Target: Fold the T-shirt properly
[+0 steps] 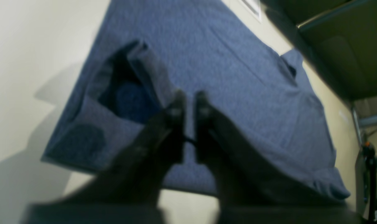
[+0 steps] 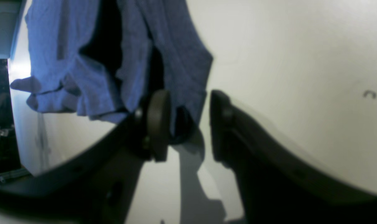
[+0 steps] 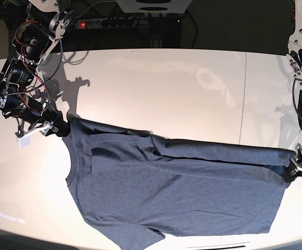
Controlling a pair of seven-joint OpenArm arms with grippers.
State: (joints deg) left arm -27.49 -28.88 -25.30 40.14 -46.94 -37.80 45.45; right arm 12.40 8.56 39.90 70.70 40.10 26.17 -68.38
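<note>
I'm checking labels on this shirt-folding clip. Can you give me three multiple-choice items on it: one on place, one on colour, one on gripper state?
1. Where does the T-shirt lie on the table?
A. Along the near edge
B. Against the far edge
C. Hanging wholly off the table

2. What colour is the T-shirt?
A. Red
B. Heathered slate blue
C. White

3. How do the two grippers stand?
A. Both wide open
B. Left gripper shut, right gripper open
C. Left open, right shut

Answers:
1 A, the base view shows the shirt spread along the near half.
2 B, it looks blue-grey in every view.
3 B, the left wrist view shows fingers nearly together; the right wrist view shows a wide gap with cloth hanging in it.
</note>
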